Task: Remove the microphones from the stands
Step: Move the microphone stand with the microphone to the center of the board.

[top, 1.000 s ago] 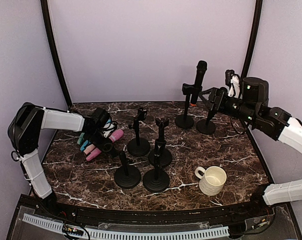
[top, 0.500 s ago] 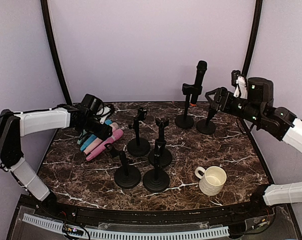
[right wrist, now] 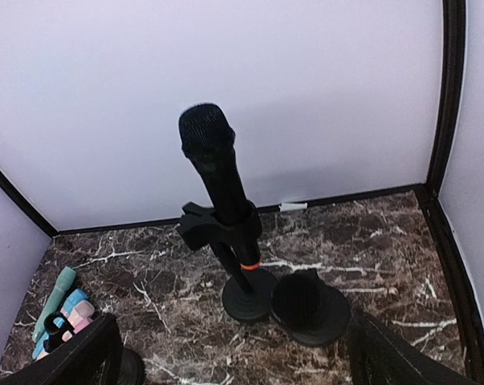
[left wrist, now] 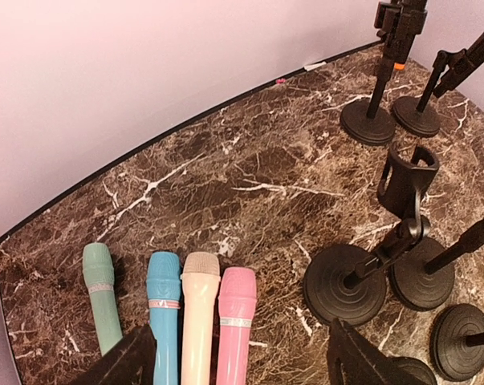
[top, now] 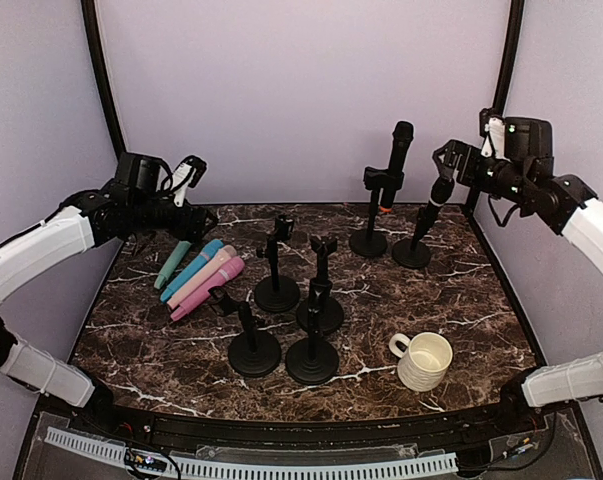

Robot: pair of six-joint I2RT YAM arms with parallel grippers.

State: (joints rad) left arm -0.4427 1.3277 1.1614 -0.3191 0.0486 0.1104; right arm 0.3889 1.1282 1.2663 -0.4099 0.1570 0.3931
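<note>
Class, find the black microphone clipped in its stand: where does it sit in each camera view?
Top external: black microphone right of centre, at the back.
Left wrist: black microphone in the top right corner, cropped.
Right wrist: black microphone at centre.
Shared landmark: teal microphone lying far left.

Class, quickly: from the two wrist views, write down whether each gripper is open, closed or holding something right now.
Left gripper: open, holding nothing.
Right gripper: open, holding nothing.
</note>
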